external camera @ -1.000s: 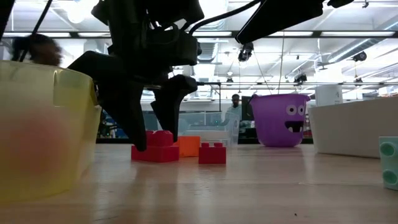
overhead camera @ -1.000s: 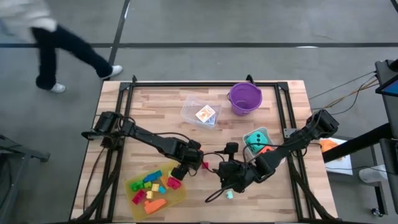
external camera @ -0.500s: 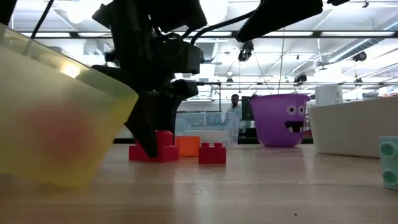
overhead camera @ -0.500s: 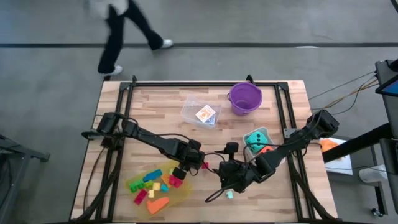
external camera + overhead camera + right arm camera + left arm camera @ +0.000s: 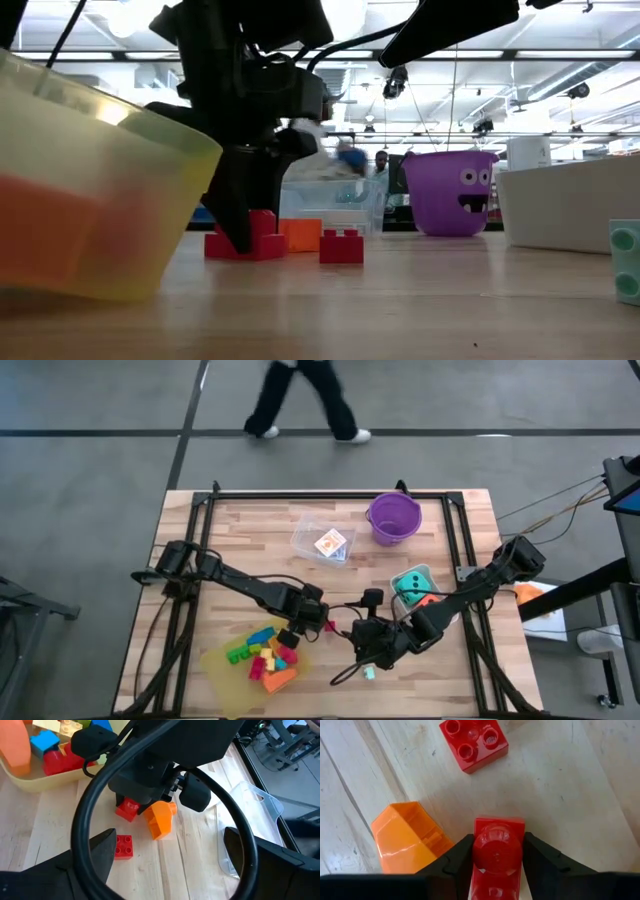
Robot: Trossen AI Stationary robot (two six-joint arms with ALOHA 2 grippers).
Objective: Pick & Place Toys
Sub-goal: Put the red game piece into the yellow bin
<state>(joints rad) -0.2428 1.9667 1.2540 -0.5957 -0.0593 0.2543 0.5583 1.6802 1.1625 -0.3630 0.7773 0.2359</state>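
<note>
Red brick clamped in left gripper jaws; right gripper jaws apart; no writing readable.

Red brick lies beside an orange wedge, a square red brick near.

Grey concrete floor around the wooden table, ceiling strip lights overhead.
</note>
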